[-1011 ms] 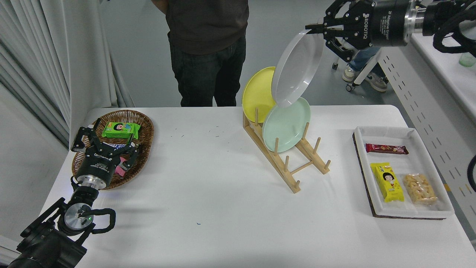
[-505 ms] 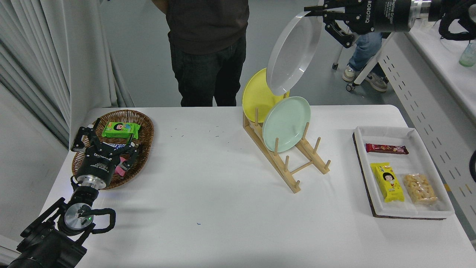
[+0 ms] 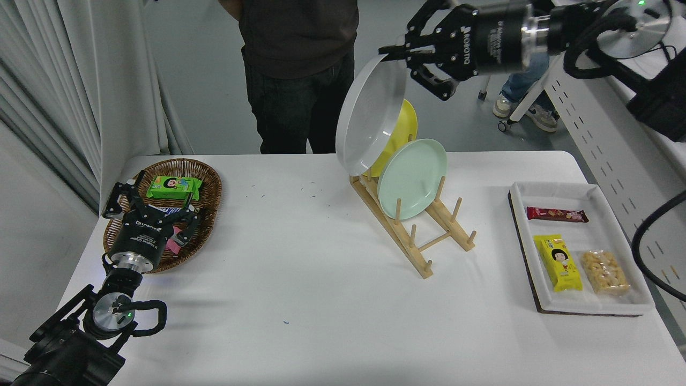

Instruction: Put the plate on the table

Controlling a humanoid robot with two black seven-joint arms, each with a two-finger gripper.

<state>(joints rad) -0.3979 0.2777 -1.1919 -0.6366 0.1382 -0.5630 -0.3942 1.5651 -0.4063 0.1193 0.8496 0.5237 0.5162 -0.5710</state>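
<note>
A: Free room? Table (image 3: 300, 300) centre and near edge are bare, from the wicker basket (image 3: 206, 185) across to the wooden dish rack (image 3: 410, 230).

B: Obstacles: rack holds a mint-green plate (image 3: 411, 178) and a yellow plate (image 3: 399, 134) upright. White tray (image 3: 600, 308) of snacks blocks the right side.

A: Left gripper (image 3: 153, 206) sits over the basket. Person (image 3: 297, 69) at the far edge.

B: Gap between rack and tray looks passable, hard to judge.

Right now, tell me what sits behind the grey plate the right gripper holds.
Behind the plate, pinched at its top rim by the right gripper, the yellow plate shows only its right edge; the rest is covered.
</note>
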